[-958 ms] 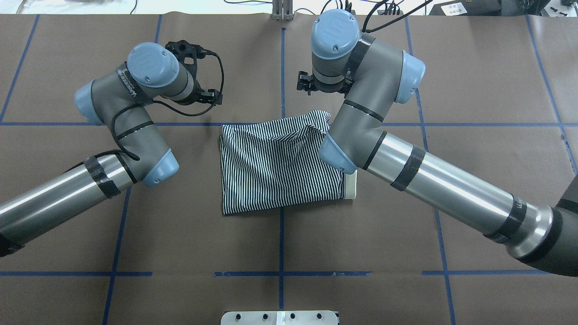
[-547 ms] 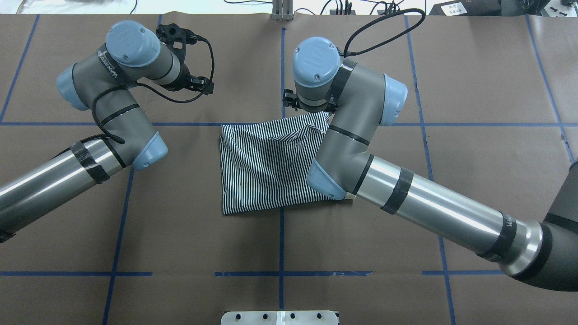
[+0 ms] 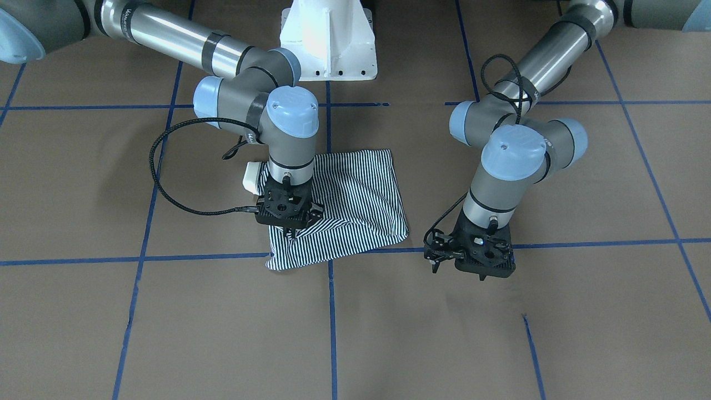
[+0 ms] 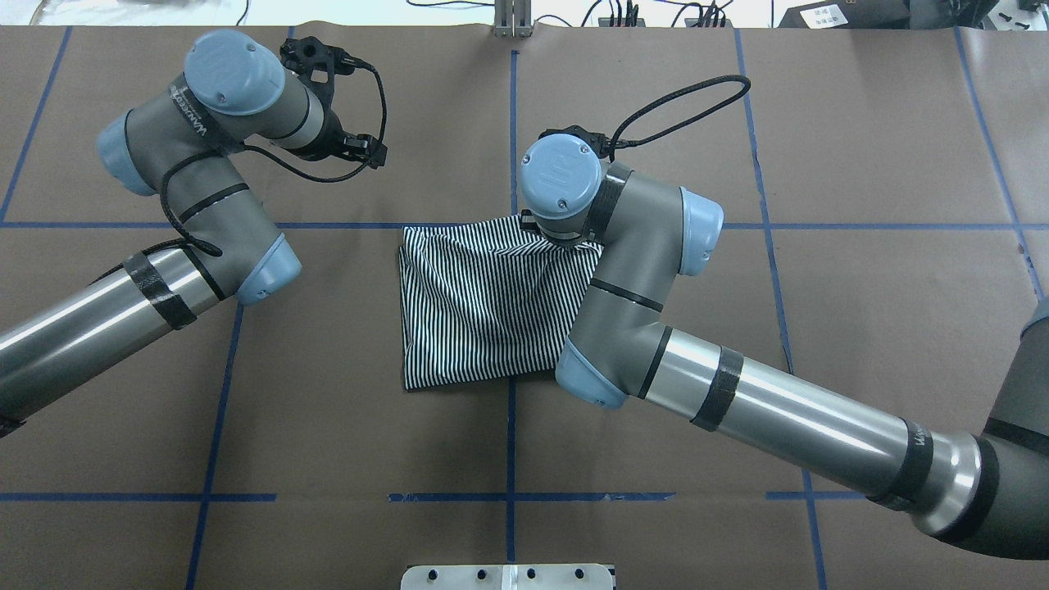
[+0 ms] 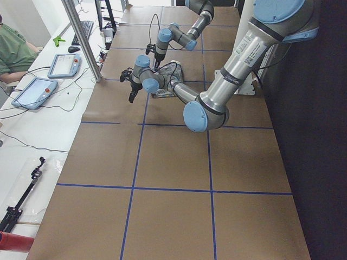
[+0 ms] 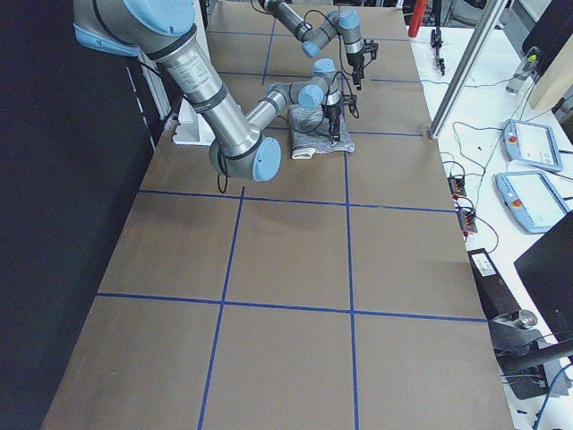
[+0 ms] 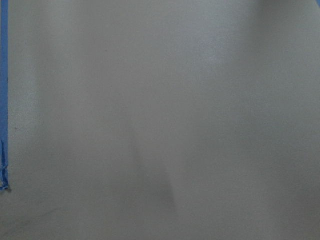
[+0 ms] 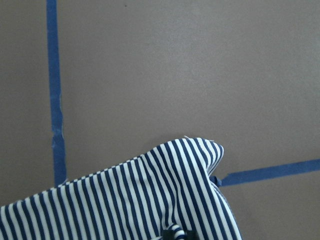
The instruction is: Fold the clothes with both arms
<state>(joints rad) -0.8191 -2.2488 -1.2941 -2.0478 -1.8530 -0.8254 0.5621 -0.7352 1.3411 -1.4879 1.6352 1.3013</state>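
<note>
Two arms show from the front: I see the right gripper [image 3: 286, 226] down on the folded polo shirt [image 3: 355, 205], fingers hidden, its grip impossible to judge. The left gripper [image 3: 439, 256] hangs beside it, fingers spread apart. Overhead, bare brown table [image 4: 860, 328] rings the shirt. The right wrist view shows a shirt corner near blue tape [image 8: 55, 100].

Polo shirt [image 4: 483, 303]: thin navy-and-white stripes; cream patch at one edge [image 3: 251, 176]. Table [image 4: 860, 287]: brown paper, blue tape lines [image 4: 510, 442] in grid. My arms: silver tubes, grey elbows, light-blue joint caps [image 4: 561, 172], black bands and cables. My right gripper [image 3: 288, 228]: black. My left gripper [image 3: 469, 265]: black. Pedestal [image 3: 328, 39]: white. My left wrist view: plain grey-brown surface, blue strip at edge [image 7: 4, 95].
</note>
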